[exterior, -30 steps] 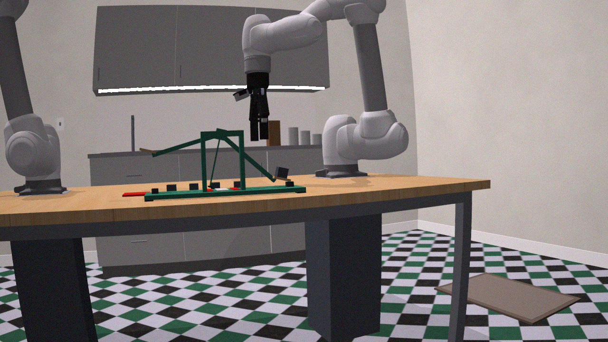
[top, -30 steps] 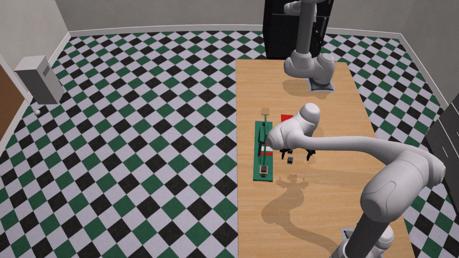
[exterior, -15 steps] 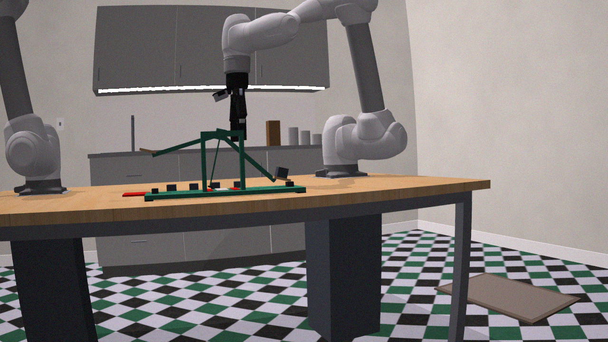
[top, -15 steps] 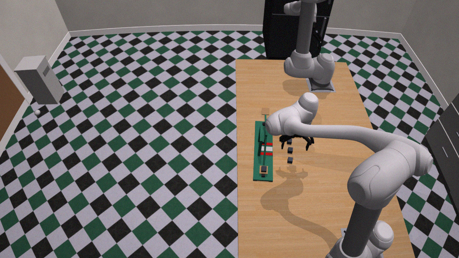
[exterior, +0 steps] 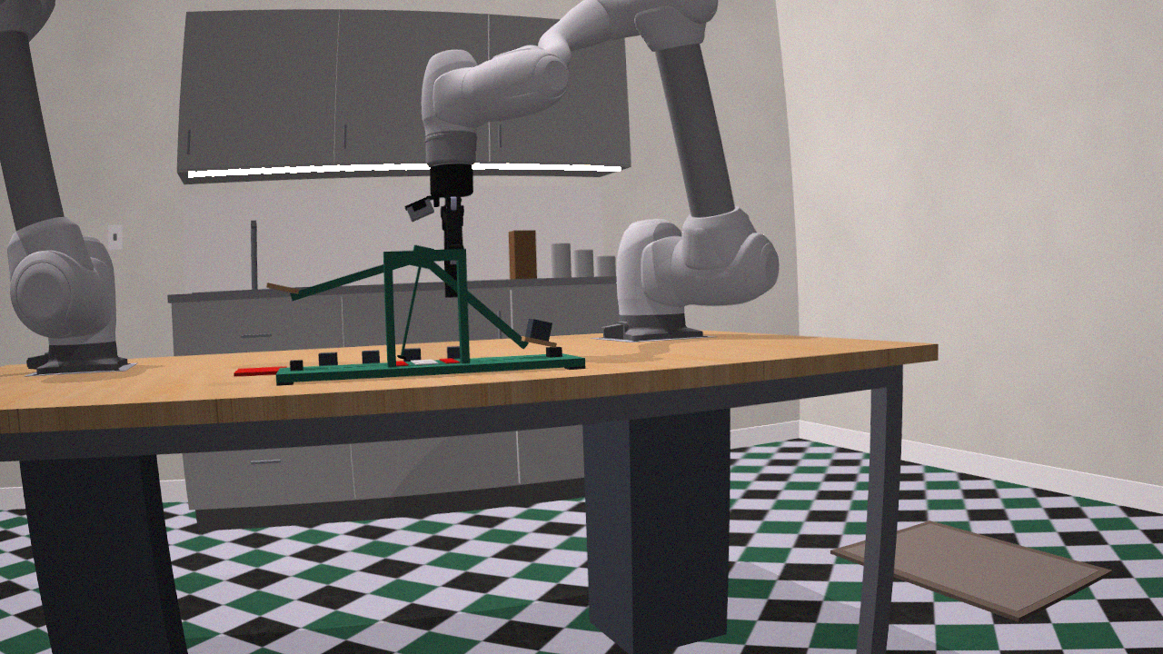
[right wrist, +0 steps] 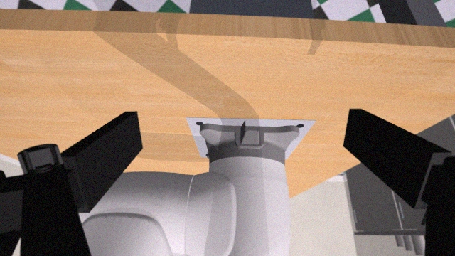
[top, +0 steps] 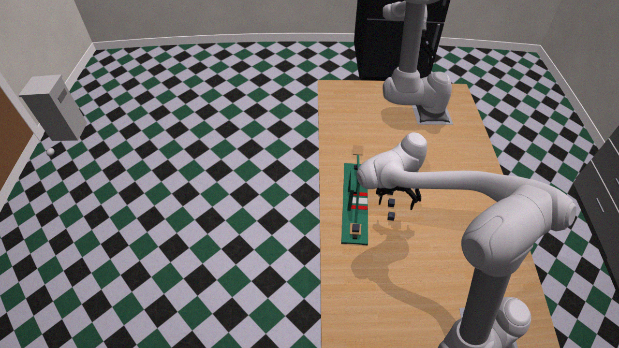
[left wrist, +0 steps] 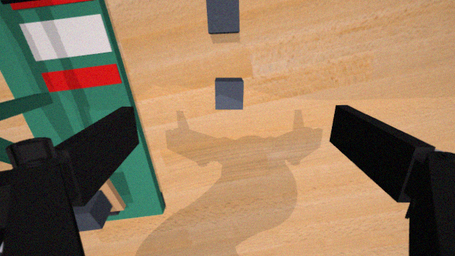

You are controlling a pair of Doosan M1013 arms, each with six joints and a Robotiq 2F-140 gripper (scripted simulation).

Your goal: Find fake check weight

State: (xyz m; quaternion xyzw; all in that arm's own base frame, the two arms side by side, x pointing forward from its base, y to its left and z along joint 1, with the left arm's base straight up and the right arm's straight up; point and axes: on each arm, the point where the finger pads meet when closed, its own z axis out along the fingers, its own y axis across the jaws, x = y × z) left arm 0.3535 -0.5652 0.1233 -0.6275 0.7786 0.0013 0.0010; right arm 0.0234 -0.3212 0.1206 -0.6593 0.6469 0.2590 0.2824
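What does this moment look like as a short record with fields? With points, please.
left gripper [top: 396, 206] [exterior: 450, 294] [left wrist: 234, 124]: open, above the table
right gripper [top: 429, 51] [right wrist: 242, 129]: open, empty
lower pan [top: 350, 233] [exterior: 550, 342] [left wrist: 116, 199]: carries one weight [top: 355, 227] [exterior: 537, 329] [left wrist: 93, 211]
raised pan [top: 357, 149] [exterior: 282, 288]: no weight seen
pointer [exterior: 412, 309]: swung toward a red field
table weights [top: 391, 202] [exterior: 370, 356] [left wrist: 229, 94]: four
red dish [exterior: 255, 371]: partly hidden
fake weight: cannot tell

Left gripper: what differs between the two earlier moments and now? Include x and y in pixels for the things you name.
The left gripper [top: 396, 206] [exterior: 450, 295] [left wrist: 234, 124] moved leftward in the exterior view, toward the right arm [top: 408, 43] [exterior: 32, 122] [right wrist: 245, 199], then came down lower. Nothing was taken hold of or let go. The balance [top: 363, 220] [exterior: 496, 365] [left wrist: 143, 185] stayed tipped, one weight [top: 355, 227] [exterior: 539, 329] [left wrist: 94, 213] on its low pan; the right arm kept its pose.
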